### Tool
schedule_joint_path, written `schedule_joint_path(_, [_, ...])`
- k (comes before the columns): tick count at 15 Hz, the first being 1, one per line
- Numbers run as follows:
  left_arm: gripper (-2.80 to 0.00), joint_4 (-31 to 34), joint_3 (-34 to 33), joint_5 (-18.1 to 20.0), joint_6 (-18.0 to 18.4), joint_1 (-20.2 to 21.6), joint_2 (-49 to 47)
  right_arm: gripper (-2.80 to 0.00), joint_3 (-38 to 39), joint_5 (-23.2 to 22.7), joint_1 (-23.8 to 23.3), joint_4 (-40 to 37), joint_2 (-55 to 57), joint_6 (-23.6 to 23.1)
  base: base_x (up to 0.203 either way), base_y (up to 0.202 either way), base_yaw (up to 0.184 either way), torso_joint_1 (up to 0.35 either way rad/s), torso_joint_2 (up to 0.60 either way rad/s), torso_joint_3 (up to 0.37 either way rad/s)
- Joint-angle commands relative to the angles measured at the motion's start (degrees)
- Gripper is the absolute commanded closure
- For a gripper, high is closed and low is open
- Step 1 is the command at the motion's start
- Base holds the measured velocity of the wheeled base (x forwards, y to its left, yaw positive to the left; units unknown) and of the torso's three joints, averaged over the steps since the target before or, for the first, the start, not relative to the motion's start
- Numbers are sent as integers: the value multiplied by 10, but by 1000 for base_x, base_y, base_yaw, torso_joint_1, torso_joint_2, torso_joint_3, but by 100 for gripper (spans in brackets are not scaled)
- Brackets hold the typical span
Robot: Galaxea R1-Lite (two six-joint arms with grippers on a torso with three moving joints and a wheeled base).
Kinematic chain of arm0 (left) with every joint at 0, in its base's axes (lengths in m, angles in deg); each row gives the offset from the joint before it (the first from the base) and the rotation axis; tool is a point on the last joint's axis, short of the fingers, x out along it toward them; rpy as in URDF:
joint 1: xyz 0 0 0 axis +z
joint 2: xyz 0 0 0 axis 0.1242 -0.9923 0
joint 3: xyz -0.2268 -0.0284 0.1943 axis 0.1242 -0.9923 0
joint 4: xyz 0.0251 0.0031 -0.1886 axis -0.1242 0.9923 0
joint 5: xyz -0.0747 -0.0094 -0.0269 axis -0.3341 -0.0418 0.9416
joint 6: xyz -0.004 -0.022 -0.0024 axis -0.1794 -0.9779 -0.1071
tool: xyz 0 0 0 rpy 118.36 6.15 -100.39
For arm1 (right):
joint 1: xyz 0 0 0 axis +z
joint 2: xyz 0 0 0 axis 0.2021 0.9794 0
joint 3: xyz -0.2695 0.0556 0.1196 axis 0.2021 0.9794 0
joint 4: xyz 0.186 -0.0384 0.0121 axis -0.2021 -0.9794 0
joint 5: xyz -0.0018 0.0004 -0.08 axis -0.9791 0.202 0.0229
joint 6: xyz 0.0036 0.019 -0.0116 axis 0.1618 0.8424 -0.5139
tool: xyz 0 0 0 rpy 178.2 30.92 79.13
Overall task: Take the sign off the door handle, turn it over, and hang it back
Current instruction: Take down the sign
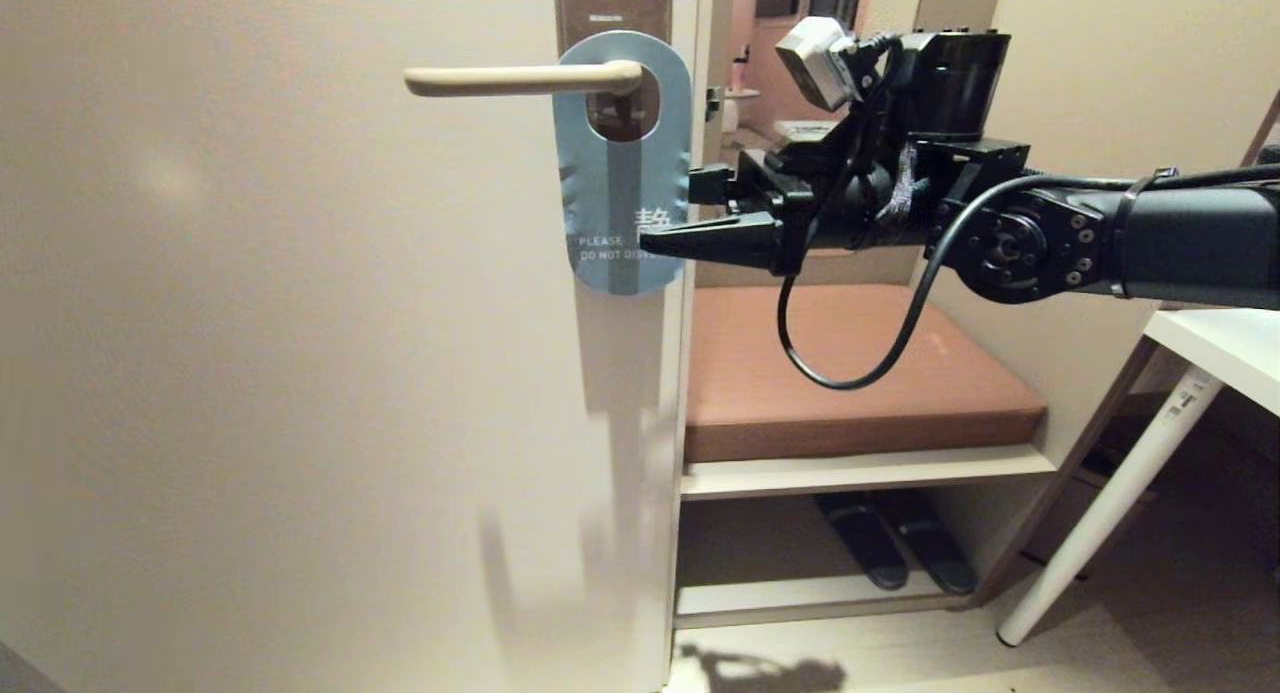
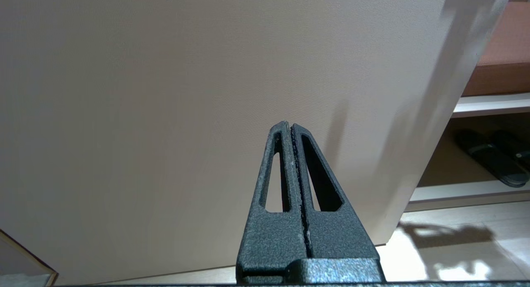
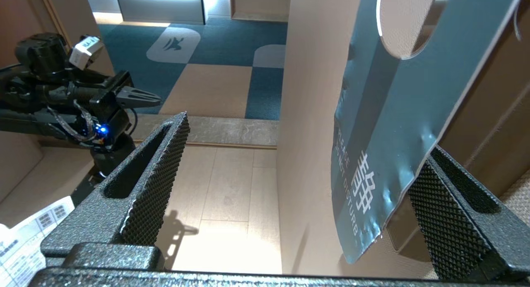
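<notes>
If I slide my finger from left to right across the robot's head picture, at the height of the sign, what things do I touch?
Door → door handle → blue-grey sign hanging on it → open right gripper at the sign's edge → right arm.

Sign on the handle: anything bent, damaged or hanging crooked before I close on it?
The sign hangs straight on the door handle, blue-grey face out. Its lower part looks dented and crinkled near the lettering, clearest in the right wrist view. The open right pincer straddles that lower edge.
</notes>
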Motion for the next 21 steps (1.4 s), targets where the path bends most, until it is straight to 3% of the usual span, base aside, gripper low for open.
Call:
schedule_joint_path(1, [0,0,0,0,1,0,-1,-280,-5,-4,0,1,13,0,0,0,0,0,0,0])
schedule_joint_path(8, [0,0,0,0,0,0,-1,-280,-74,-4,1,1,50,21,0,0,0,0,0,0])
schedule_joint_path(19, [0,0,0,0,0,0,-1,-280,-82,-5,4,3,64,20,0,0,0,0,0,0])
schedule_joint_path(20, [0,0,0,0,0,0,-1,0,-83,-4,5,3,64,20,0,0,0,0,0,0])
schedule_joint_path(21, [0,0,0,0,0,0,-1,0,-82,-4,5,3,63,20,0,0,0,0,0,0])
